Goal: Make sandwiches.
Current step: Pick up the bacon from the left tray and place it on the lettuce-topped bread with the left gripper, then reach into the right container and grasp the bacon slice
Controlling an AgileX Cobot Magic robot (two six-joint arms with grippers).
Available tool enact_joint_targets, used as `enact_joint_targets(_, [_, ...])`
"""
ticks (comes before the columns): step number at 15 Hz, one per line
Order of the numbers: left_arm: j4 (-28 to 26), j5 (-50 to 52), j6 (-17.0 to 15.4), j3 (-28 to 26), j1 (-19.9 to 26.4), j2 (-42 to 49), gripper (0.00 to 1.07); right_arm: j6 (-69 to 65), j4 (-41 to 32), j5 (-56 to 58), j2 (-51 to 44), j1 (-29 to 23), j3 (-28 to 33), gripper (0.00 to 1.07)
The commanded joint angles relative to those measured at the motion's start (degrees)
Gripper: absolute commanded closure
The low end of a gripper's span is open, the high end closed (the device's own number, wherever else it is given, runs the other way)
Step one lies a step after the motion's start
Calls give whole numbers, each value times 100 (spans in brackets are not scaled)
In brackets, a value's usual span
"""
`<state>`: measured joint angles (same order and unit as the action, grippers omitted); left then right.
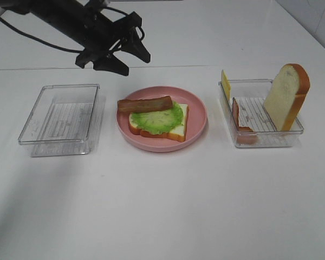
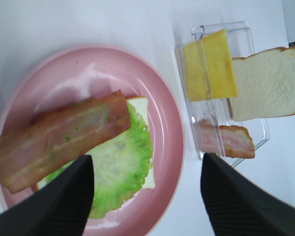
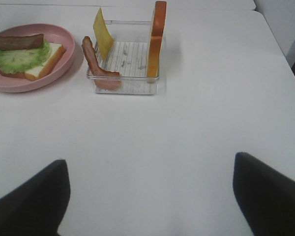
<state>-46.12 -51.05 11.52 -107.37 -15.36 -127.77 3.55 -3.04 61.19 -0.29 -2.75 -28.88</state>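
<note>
White table (image 1: 162, 216). Above its far side, left gripper (image 1: 134, 62) spread open, empty; right gripper (image 3: 152, 196) spread wide, empty, over bare tabletop. At centre, pink plate (image 1: 197, 116) bearing bread slice (image 1: 176, 130), lettuce (image 1: 157, 118), then bacon strip (image 1: 145, 104) topmost, long axis left-right. In right tray (image 1: 260, 140): upright second bread slice (image 1: 286, 95), cheese (image 1: 225, 84), second bacon strip (image 1: 236, 115).

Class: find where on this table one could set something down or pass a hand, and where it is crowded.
The broad table strip in front of both trays and the pink plate is bare. The left clear tray holds nothing. Crowded: the right clear tray, with cheese slice, bacon strip and standing bread slice; narrow gaps flank the plate.
</note>
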Motion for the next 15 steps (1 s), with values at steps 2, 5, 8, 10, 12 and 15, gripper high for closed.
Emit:
enact_joint_targets(2, [544,-223,-206,-561,-6,269,45,74,0,-52,-80,40,6,22])
enact_joint_targets(5, [1828,-722,-710,-1054,-6,441,44,74,0,-52,-80,40,6,22])
enact_joint_targets(8, [3128,-1364,-779,-1283,-6,791,44,74,0,-52,-80,40,6,22])
enact_joint_targets(10, [3770,-1748,-900,-1301,-6,1094,45,74,0,-52,-80,40,6,22])
enact_joint_targets(12, [4068,-2275,-957,-1301,-6,1438,45,74,0,-52,-80,40,6,22])
enact_joint_targets(15, [4079,-2275,-1180,-1037,-6,2320,45,74,0,-52,-80,40,6,22])
